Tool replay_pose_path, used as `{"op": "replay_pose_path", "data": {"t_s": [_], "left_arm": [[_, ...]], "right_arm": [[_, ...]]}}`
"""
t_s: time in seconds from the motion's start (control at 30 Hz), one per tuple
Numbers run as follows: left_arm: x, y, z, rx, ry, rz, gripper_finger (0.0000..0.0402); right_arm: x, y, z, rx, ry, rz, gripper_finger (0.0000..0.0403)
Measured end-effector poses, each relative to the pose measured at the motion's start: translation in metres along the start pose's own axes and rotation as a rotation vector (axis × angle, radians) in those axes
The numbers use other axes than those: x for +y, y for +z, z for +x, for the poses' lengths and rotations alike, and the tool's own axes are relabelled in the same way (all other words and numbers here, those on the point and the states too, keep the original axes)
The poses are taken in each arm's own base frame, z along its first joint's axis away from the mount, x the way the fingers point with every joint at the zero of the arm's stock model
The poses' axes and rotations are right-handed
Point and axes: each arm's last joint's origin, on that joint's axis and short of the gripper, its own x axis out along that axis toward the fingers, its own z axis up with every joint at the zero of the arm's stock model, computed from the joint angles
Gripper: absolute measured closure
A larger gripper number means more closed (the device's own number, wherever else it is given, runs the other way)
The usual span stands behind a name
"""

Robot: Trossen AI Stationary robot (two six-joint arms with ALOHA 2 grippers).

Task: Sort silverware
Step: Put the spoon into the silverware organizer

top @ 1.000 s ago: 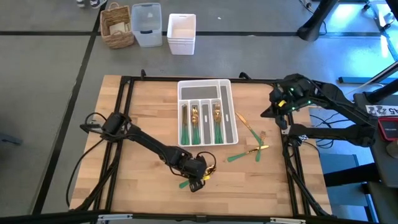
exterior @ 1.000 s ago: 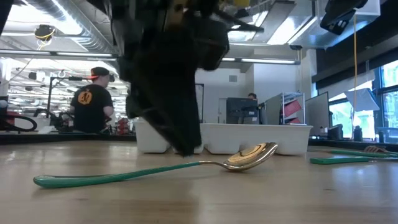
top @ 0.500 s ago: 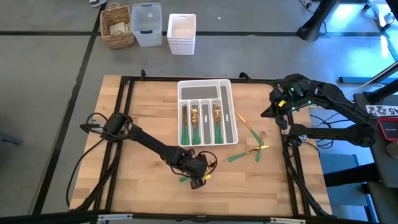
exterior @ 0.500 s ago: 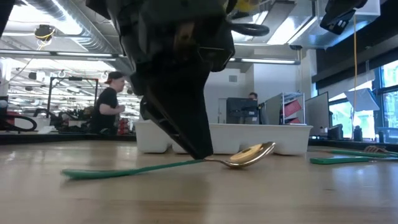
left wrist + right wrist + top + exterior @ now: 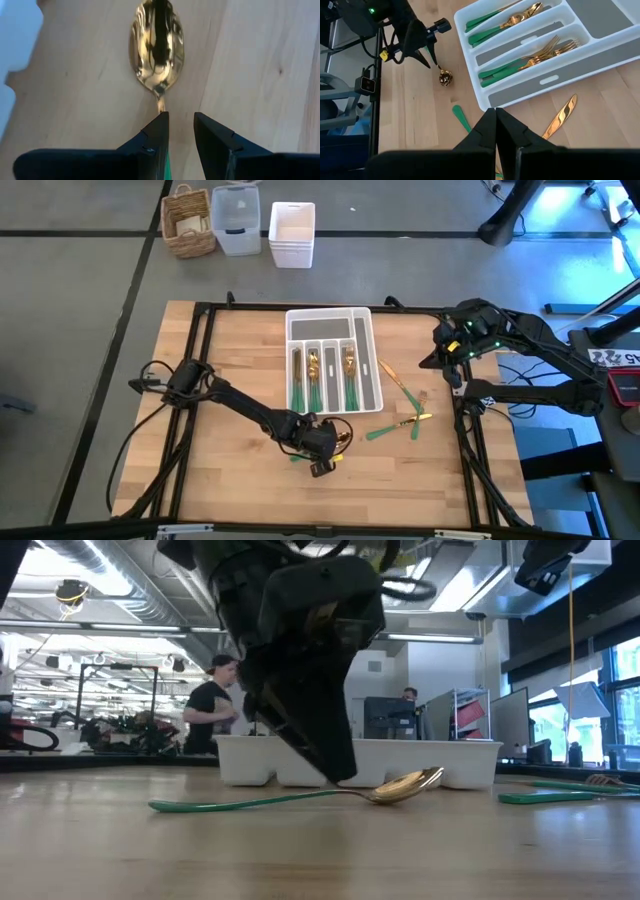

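A gold-headed spoon [image 5: 340,443] with a slim green handle lies flat on the table in front of the white slotted tray [image 5: 366,330]. My left gripper [image 5: 181,116] stands over its neck, narrowly open, with the bowl [image 5: 156,45] just ahead of the fingertips. The low view shows the dark fingers [image 5: 335,755] slanting down onto the spoon [image 5: 300,797]. Several spoons and forks [image 5: 330,375] lie in the tray's slots. My right gripper [image 5: 495,111] is shut and hovers over the table's right side, touching nothing. My left gripper meets the spoon at its neck [image 5: 161,102], where the gold passes into the green handle. One fingertip [image 5: 159,125] sits on or against the neck, and the other stands apart from it. The fingers slant down from above, along the spoon, which lies flat on the table.
Loose pieces lie right of the tray: a gold piece [image 5: 390,373] and two crossed green-handled ones [image 5: 400,425]. A wicker basket [image 5: 188,220] and two bins [image 5: 292,232] stand on the floor beyond the far edge. A person [image 5: 215,705] moves in the room behind.
My left gripper has moved toward the table's far edge, closer to the tray. The spoon has turned about on the table with it: the green handle's end has swung toward the far edge while the bowl has stayed nearly in place.
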Motion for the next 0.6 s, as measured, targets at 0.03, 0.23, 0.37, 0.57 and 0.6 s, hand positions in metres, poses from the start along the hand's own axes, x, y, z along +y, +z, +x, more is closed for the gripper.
{"op": "replay_pose_path", "data": {"t_s": [0.03,0.23,0.37,0.57,0.6], "left_arm": [[0.0,0.0004,-0.0002,-0.007,0.005,0.001,0.0318],[0.0006,0.0008,-0.0004,-0.023,0.028,-0.002,0.0318],[0.0026,-0.0003,-0.0005,-0.022,0.065,0.014,0.0318],[0.0017,-0.0018,0.0013,-0.018,0.068,0.073,0.0318],[0.0015,-0.0027,0.003,-0.015,0.069,0.085,0.0318]], "right_arm": [[0.0,0.0,0.0,0.0,0.0,0.0,0.0397],[0.0,0.0,0.0,0.0,0.0,0.0,0.0397],[0.0,0.0,0.0,0.0,0.0,0.0,0.0397],[0.0,0.0,0.0,0.0,0.0,0.0,0.0397],[0.0,0.0,0.0,0.0,0.0,0.0,0.0397]]}}
